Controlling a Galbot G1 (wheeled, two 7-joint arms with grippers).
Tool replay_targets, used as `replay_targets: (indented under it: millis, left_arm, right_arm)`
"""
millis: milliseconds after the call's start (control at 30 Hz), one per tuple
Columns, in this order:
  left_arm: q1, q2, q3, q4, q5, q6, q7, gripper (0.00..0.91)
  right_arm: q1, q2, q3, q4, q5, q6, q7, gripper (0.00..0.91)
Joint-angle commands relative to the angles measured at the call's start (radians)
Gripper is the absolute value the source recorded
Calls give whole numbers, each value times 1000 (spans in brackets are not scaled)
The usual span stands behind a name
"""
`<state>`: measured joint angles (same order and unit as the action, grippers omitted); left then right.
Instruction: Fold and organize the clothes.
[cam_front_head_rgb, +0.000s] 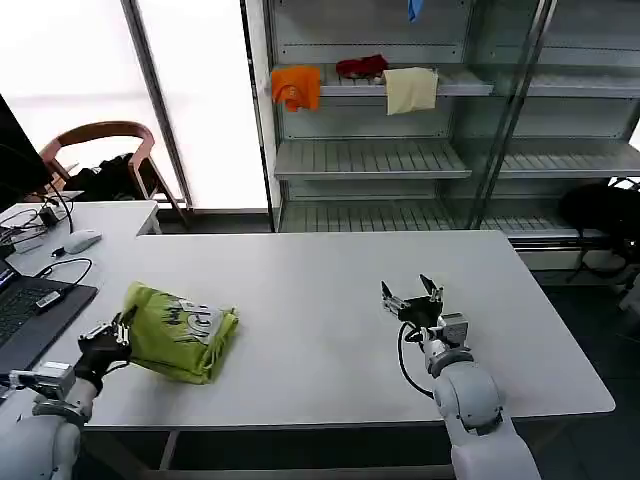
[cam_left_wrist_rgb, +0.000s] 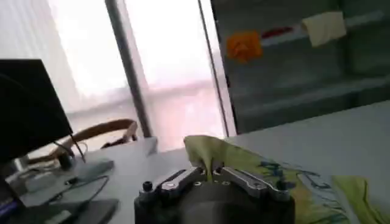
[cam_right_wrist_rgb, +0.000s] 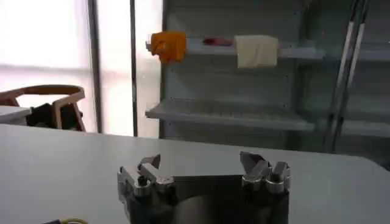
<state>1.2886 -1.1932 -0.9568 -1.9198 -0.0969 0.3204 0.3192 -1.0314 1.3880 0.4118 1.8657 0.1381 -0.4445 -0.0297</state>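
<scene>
The clothes (cam_front_head_rgb: 180, 332), a lime yellow-green T-shirt with a printed design, are held up in a thick bundle over the white table (cam_front_head_rgb: 320, 290) at its front left. My left gripper (cam_front_head_rgb: 120, 335) is at the bundle's left edge, shut on a fold of the cloth. In the left wrist view the yellow-green cloth (cam_left_wrist_rgb: 244, 164) is pinched between the jaws of the left gripper (cam_left_wrist_rgb: 210, 172). My right gripper (cam_front_head_rgb: 411, 293) stands open over bare table to the right of centre, well apart from the shirt. The right wrist view shows the right gripper (cam_right_wrist_rgb: 204, 165) with nothing between its fingers.
A laptop (cam_front_head_rgb: 25, 310), cables and a mouse (cam_front_head_rgb: 80, 240) sit at the table's left end. A wooden chair (cam_front_head_rgb: 100, 155) stands behind. Shelving (cam_front_head_rgb: 370, 155) at the back holds orange (cam_front_head_rgb: 297, 86), red (cam_front_head_rgb: 362, 66) and cream (cam_front_head_rgb: 410, 90) cloths.
</scene>
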Motion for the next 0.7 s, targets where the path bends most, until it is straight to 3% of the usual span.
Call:
replay_targets:
  millis: [33,200,333,400,467,600,700]
  left_arm:
    - [-38,300,-169,-36,317,-52,70,0]
    - [-31,323,-90,-106,447,-42,62,0]
    - [19,250,31,-174,578,-70,52,0]
    - [48,202,148,-181,677,-109,48,0]
    - [83,86,271,-146,779,-143,28,0]
    - [89,-65,440,-63,851,-155,6,0]
    - [61,-99,497,-59,819,-123,3,0]
  right_arm:
    - [-3,-1,0,0,2,5,0,907]
    - [-26,-2,7,14,6,9,0,907]
    - [-74,-22,29,31,14,24,2,907]
    - [-87,-29,36,35,18,31,2,907]
    - [-108,-42,48,42,23,40,6,907]
    - [-126,-51,66,55,30,42,11,907]
    - [-135,-55,74,62,29,42,13,907]
